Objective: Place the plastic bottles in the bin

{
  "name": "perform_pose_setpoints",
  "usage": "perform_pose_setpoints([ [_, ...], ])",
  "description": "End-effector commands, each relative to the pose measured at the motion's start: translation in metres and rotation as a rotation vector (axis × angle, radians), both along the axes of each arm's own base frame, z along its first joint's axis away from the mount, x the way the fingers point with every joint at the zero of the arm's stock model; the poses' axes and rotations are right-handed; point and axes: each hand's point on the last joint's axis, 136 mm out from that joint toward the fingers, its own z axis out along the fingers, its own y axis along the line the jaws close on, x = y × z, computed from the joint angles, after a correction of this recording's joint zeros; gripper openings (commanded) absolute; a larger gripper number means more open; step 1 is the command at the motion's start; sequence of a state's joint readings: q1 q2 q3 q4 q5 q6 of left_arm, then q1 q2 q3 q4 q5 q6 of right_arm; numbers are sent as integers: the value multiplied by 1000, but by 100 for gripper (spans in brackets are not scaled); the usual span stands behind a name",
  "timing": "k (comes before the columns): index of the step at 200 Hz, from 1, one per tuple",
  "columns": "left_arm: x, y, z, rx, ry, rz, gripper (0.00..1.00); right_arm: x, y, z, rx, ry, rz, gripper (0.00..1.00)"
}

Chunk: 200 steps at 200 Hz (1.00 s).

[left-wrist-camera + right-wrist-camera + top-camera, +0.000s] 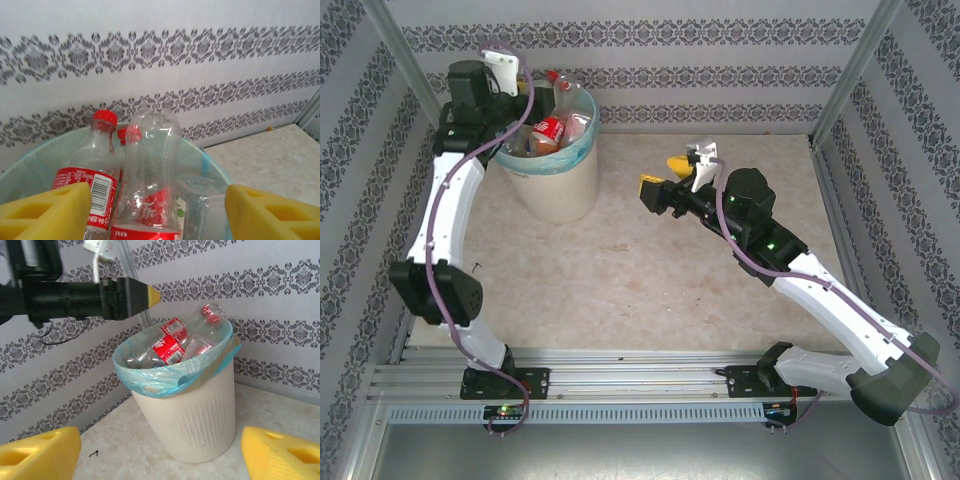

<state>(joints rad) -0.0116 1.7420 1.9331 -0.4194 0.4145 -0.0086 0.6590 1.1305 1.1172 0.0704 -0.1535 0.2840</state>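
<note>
Top external: open table point(650, 290) spreads from centre to its 3 and 6 o'clock edges. The bin point(555, 185) stands at 11 o'clock, plastic bottles point(549, 130) heaped past its rim. The left gripper point(157, 207) hovers over them, fingers apart. The right gripper point(663, 174) is near 12 o'clock, also spread.

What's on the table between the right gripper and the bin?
Nothing. In the top view, the stretch of table between the right gripper and the bin is bare.
</note>
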Motion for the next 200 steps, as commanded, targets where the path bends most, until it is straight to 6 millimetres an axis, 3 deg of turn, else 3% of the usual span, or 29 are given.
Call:
perform_pose_setpoints([
  [1, 5, -8, -42, -5, 155, 0, 68, -3, 1, 14, 11, -34, 0, 84],
  [32, 8, -7, -75, 12, 254, 13, 60, -3, 1, 12, 6, -26, 1, 83],
  [69, -11, 0, -117, 79, 368, 44, 54, -2, 2, 8, 5, -17, -2, 83],
  [95, -26, 7, -133, 110, 419, 72, 48, -1, 7, 7, 5, -11, 12, 83],
  [121, -34, 11, -136, 128, 428, 86, 47, 0, 10, 5, 2, -7, 20, 83],
  [162, -32, 14, -138, 140, 453, 101, 47, -1, 13, 5, 3, -4, 29, 83],
  [181, -30, 10, -126, 115, 431, 85, 46, -2, 11, 6, 5, -7, 27, 83],
  [200, -29, 3, -97, 68, 364, 64, 49, -2, 6, 7, 4, 0, 5, 83],
])
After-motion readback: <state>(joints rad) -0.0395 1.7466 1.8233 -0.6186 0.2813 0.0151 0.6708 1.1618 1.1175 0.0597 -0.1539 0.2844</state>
